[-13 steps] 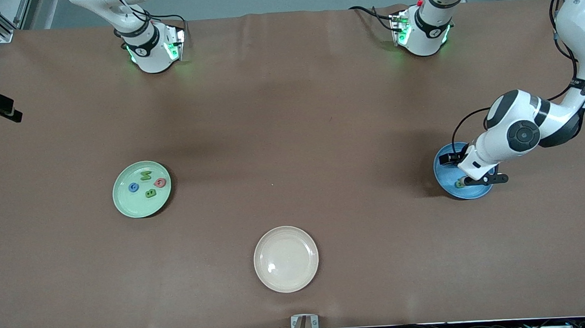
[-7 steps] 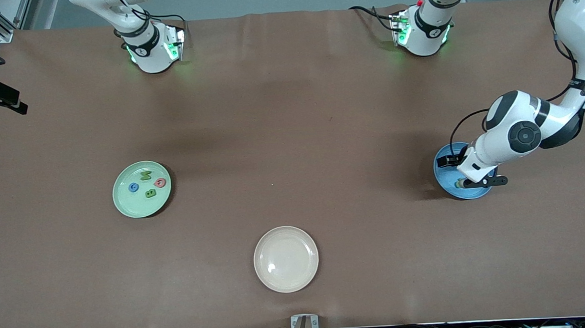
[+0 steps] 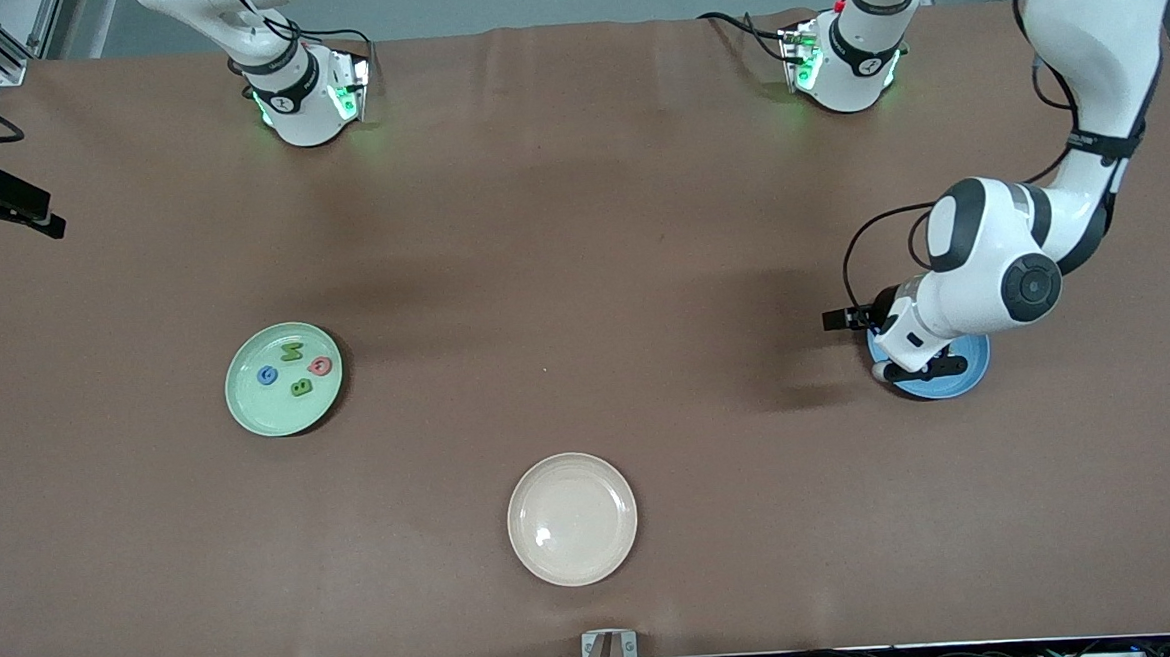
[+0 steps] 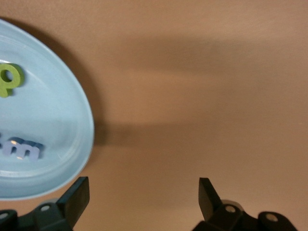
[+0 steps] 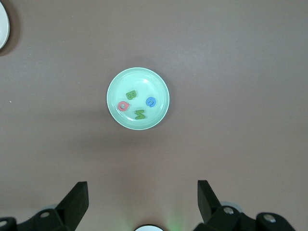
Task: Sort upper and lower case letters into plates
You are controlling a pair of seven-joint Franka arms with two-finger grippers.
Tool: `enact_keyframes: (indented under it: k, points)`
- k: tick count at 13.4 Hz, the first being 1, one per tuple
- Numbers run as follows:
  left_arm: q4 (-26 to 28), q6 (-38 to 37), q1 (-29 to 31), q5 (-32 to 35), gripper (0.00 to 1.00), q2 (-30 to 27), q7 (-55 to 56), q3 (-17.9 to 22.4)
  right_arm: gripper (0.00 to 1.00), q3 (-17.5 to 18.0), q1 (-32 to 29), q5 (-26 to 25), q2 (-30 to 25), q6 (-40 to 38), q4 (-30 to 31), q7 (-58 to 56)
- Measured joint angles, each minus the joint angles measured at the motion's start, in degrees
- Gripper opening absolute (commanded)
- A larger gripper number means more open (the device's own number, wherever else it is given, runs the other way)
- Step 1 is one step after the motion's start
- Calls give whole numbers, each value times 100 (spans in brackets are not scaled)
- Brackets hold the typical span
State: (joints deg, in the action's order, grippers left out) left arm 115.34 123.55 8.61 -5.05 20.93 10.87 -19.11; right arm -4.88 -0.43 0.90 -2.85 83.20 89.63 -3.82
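Caps Q, G, B, M sit in green plate (image 3: 283,378), mid-left of frame. Left gripper (image 3: 902,352), fingers open and empty, hangs over blue plate (image 3: 958,377) at right; p (image 4: 8,79) and m (image 4: 23,149) inside, others probably hidden. Right gripper (image 5: 142,199) waits high, open. Risk: a low left wrist clips the plate rim.

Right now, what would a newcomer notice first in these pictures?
First, the pale green plate toward the right arm's end, holding four colourful letters. Then the left gripper, open, over the edge of the blue plate. A cream plate lies nearest the front camera.
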Motion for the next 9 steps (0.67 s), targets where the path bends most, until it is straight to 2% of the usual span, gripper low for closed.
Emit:
enact_keyframes:
  k: [2,3,5,9]
  points:
    - [9,-151,-1018,-339,100,-325,-167,986,100,0,0,0,-5,24,35,0]
    - [9,-238,-1241,-364,100,-466,-186,1252,100,0,0,0,-26,74,78,0]
    - [-1,-348,-1258,-362,100,-810,-199,1417,100,0,0,0,-120,170,231,0]
    - [-242,-591,-807,-346,100,-1871,-271,1457,100,2,2,-12,-196,187,322,-3]
